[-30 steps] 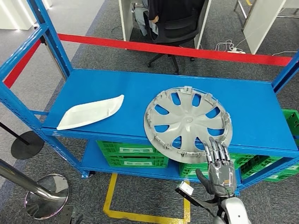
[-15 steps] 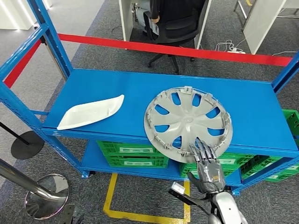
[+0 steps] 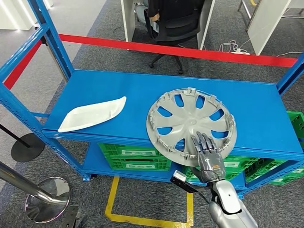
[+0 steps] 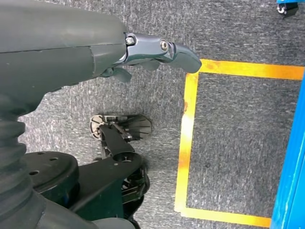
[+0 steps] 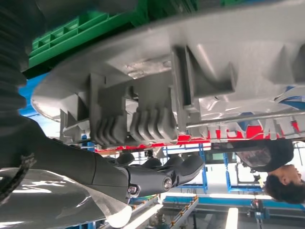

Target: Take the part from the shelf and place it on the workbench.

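Hubcap (image 3: pixel 190 124), no readable lettering, under right hand (image 3: pixel 207 156) fingers.

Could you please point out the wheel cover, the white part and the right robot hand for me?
wheel cover (image 3: pixel 190 122), head view, on its centre hub.
white part (image 3: pixel 92 114), head view, on its middle.
right robot hand (image 3: pixel 206 154), head view, on the back of the hand.

The shelf (image 3: pixel 107 90) is bright blue. A grey spoked wheel cover (image 3: pixel 191 124) lies at its front edge. The curved part (image 3: pixel 91 114) near the left end is white.
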